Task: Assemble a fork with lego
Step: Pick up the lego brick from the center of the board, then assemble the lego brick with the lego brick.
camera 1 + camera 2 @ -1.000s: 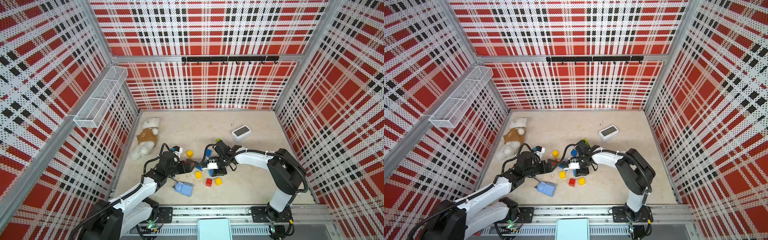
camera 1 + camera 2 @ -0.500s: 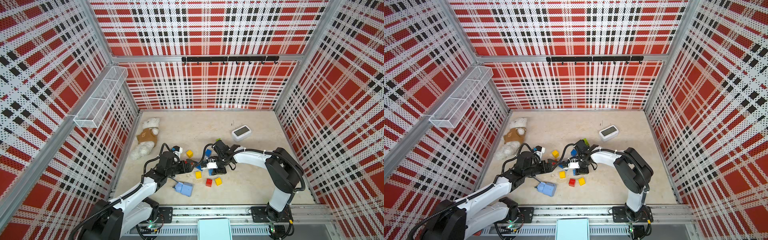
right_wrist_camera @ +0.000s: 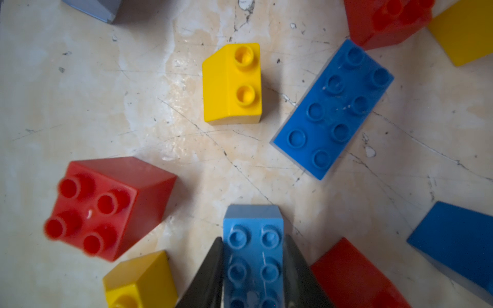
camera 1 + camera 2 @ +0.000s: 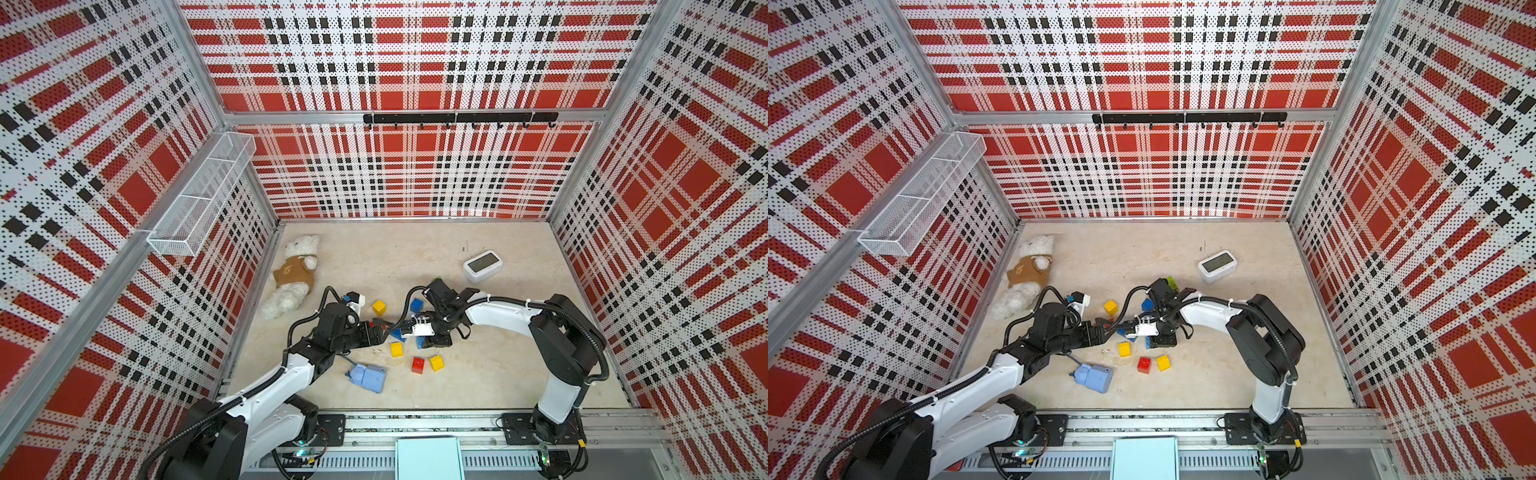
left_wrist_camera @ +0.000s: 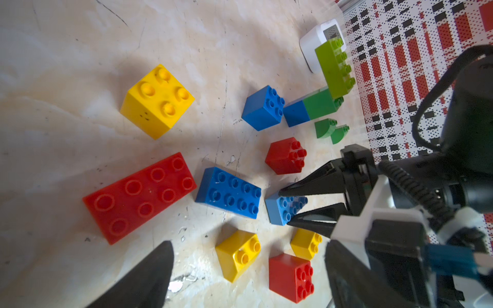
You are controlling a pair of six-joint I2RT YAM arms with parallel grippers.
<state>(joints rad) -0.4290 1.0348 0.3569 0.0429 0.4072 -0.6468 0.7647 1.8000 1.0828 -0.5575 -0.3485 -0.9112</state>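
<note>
Gripping: right gripper (image 3: 253,238) pinches light-blue brick (image 3: 253,261) across long sides.
Feel: likely light, stiff, slick.
Idle: left gripper (image 4: 376,332) spread, empty.

Scattered lego (image 4: 397,349) crowds mid-table; the far table (image 4: 395,253) lies open.

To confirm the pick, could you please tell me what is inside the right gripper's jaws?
A light-blue oblong brick, studs up, is clamped in the right gripper. The fingers cover its rear end, and its underside is hidden.
</note>
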